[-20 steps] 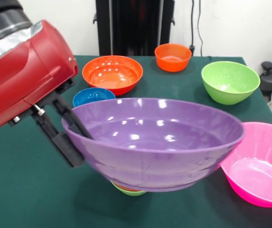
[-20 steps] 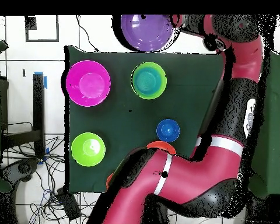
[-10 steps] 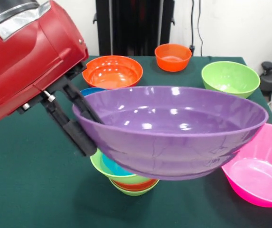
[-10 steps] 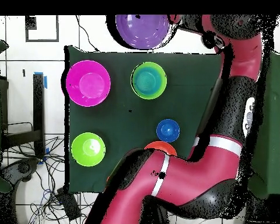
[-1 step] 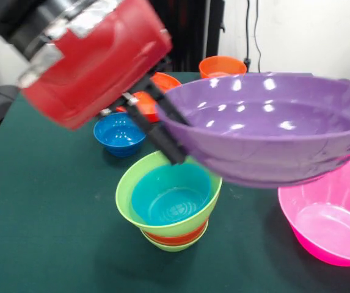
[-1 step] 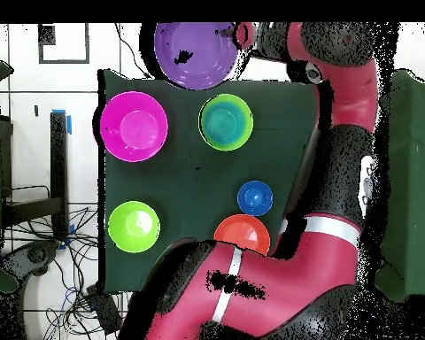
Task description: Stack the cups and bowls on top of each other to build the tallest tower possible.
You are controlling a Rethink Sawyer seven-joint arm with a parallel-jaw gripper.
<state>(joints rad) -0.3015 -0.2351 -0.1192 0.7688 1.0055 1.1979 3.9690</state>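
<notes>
Above the tower [image 5: 170, 207], my arm slants down from the upper left, my gripper [image 5: 162, 131] clamped on the purple bowl's [image 5: 272, 128] rim, holding it aloft.

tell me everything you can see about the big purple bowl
The purple bowl is the widest bowl in view, glossy plastic with light glints inside and faint ridges low on its wall. It hangs in the air, opening up and slightly tilted, empty. The gripper is clamped on its rim, one black finger inside and one outside. It sits above the tower and the pink bowl, touching neither.
</notes>
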